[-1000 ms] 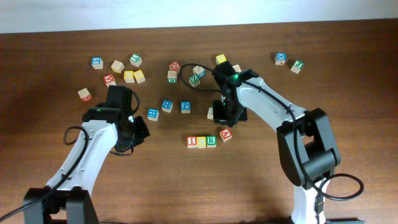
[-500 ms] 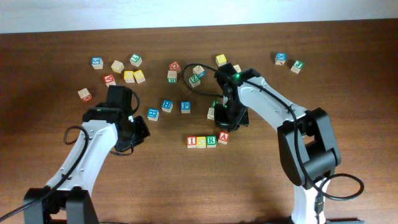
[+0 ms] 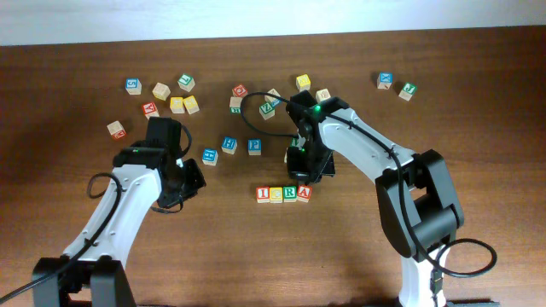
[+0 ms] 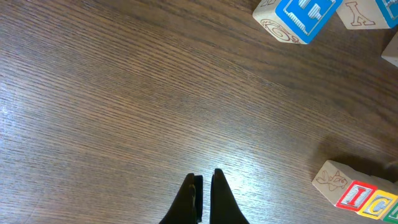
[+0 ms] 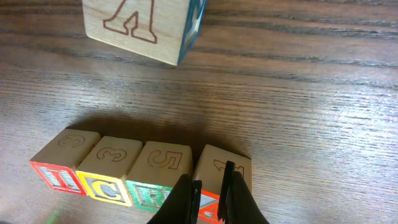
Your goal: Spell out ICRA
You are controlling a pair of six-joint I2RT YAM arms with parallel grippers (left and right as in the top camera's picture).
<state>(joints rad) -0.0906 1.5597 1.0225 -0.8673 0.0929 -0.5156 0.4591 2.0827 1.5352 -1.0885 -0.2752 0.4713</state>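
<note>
- The four task cubes are sitting in one row on the near middle of the wooden table (image 3: 341,247): the red-printed I cube (image 5: 59,169), the yellow C cube (image 5: 112,173), the green R cube (image 5: 160,177) and the red-printed A cube (image 5: 239,173)
- The I, C and R are touching side by side; the A is resting against the R at the row's end, turned slightly out of line with the others
- The right gripper (image 5: 209,178) is hanging directly over the A cube with its fingers drawn nearly together and nothing pinched between them
- A loose cube (image 5: 143,28) with an outlined letter and a blue side is lying just beyond the row
- The left gripper (image 4: 205,176) is hovering over bare wood, well to the left of the row, its fingers pressed together and holding nothing
- Other lettered cubes are lying scattered across the far side of the table, among them a blue-printed cube (image 3: 254,146)
</note>
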